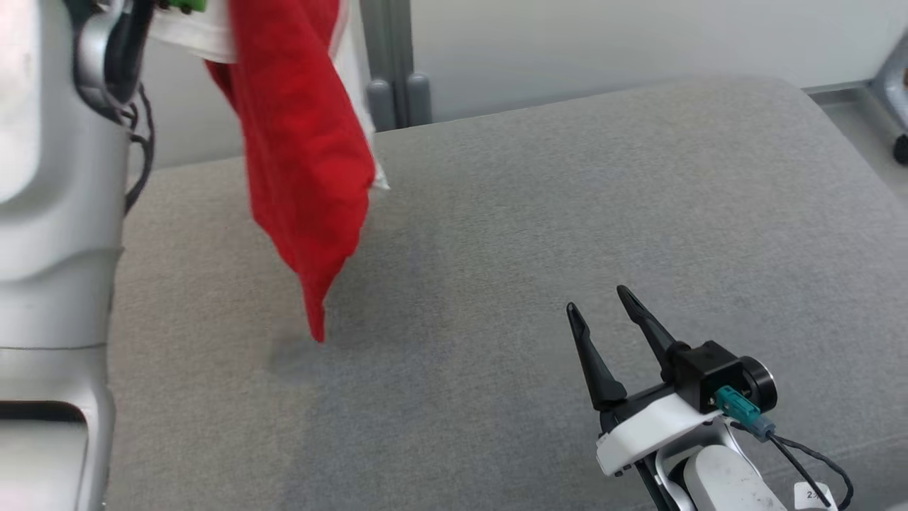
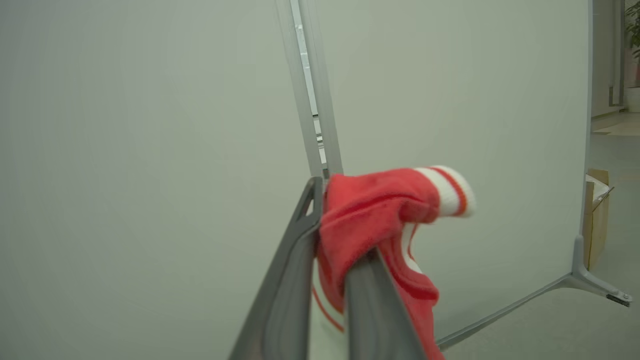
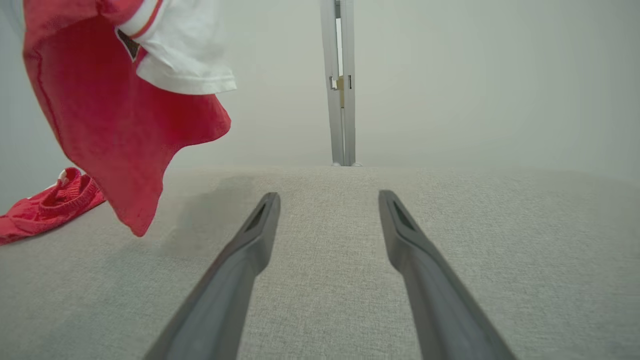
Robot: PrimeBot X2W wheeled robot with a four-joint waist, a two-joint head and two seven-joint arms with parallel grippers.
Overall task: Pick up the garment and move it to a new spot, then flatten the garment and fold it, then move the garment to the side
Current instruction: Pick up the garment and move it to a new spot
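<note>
Nearest my head camera, down the left edge of the frame, is the pale left forearm (image 1: 50, 213), raised high. Its left gripper (image 2: 340, 220) is clamped on a bunched fold of the garment (image 1: 305, 163), a red top with white, red-striped trim. The cloth is pinched between the two dark fingers, with a cuff spilling over to the right in the wrist view.

The garment hangs from the upper left of the head view down to a point in the left middle, above the grey cushion (image 1: 567, 213). I cannot tell whether the tip touches. A faint shadow sits just beneath it.

The right gripper (image 1: 598, 299) is at the lower right, fingers apart and holding nothing, low over the cushion and well apart from the garment. At the lower left of its wrist view, a second red cloth (image 3: 45, 210) lies on the cushion.

I judge this to be the carry to a new spot. To do it well, I would hold the clamp firm and travel toward the open centre. Then I would lower slowly while drawing sideways, so the tip lands first and the cloth lays out rather than heaps. I would steer clear of the second red cloth. The free gripper should wait for a hem to settle before reaching in.
</note>
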